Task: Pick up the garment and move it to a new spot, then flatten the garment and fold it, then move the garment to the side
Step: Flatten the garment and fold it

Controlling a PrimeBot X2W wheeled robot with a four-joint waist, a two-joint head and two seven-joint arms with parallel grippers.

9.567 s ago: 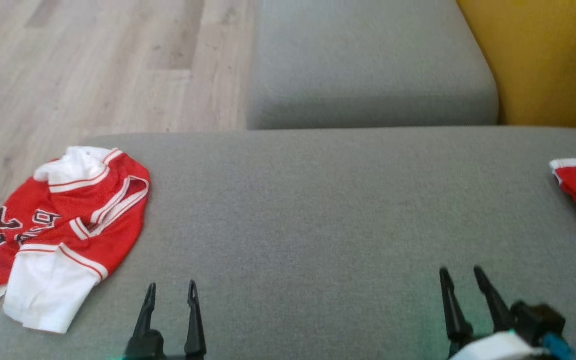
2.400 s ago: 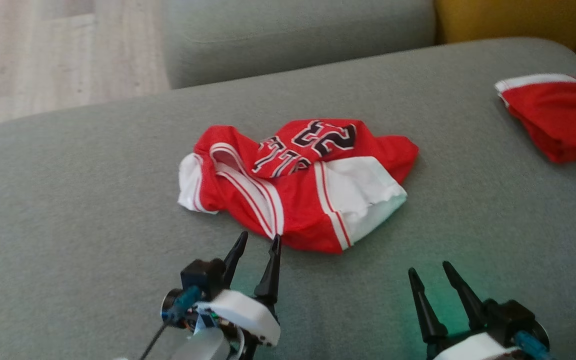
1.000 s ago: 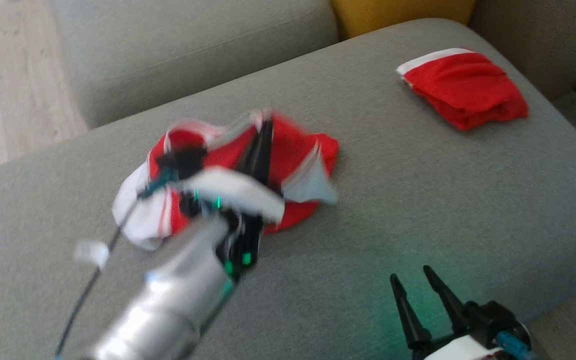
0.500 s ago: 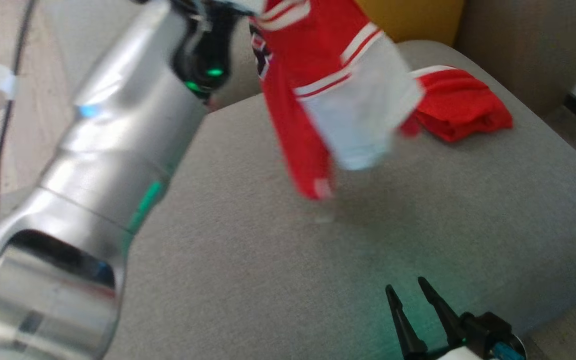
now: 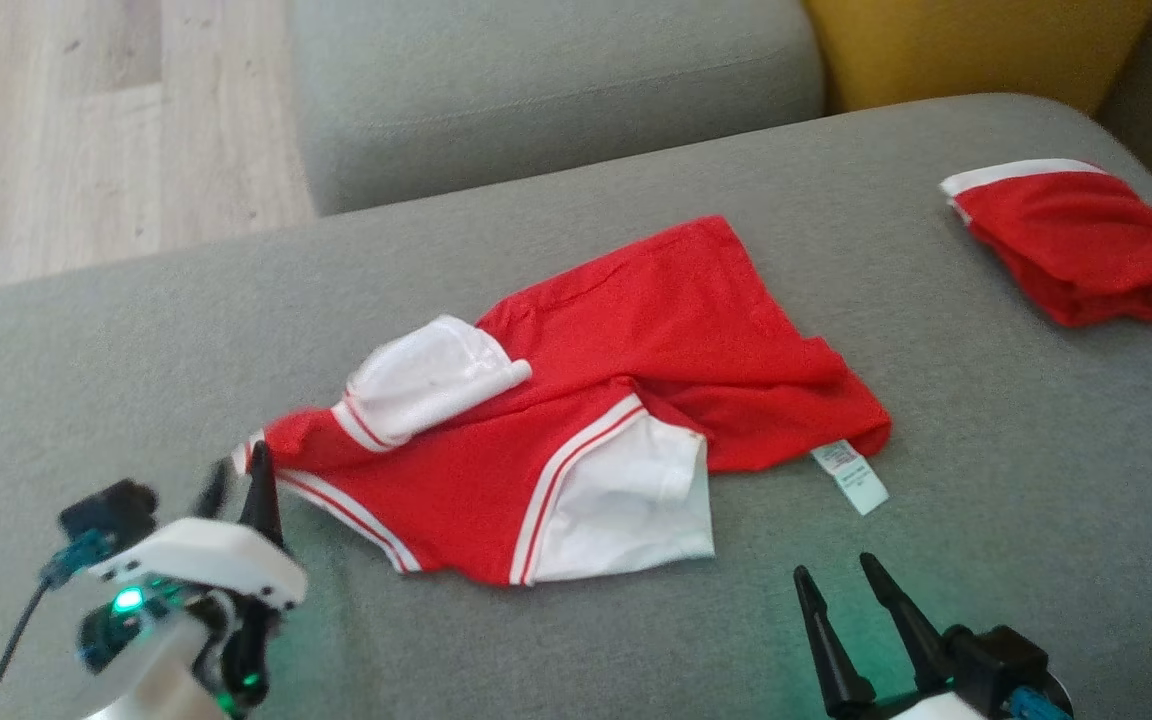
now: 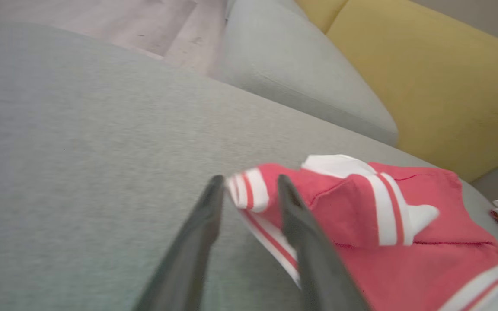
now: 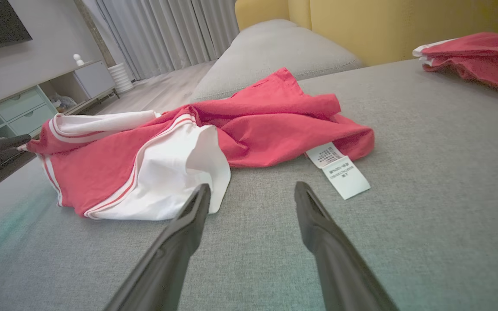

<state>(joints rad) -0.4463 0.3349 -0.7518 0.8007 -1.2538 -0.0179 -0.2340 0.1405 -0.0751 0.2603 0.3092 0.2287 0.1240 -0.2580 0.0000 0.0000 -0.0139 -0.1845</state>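
Garment (image 5: pixel 636 340) lies spread, long axis running near-left to far-right; left fingers (image 6: pixel 188 259) and right fingers (image 7: pixel 175 246) parted, empty.

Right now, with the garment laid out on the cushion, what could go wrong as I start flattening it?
1. The left claw has its jaws apart at the striped corner of the garment; pulling away could snag it and bunch the cloth.
2. One white sleeve lies flipped over the red body; folding now would likely trap that crease.
3. The right claw, open, sits close to the other white sleeve and could catch its edge.
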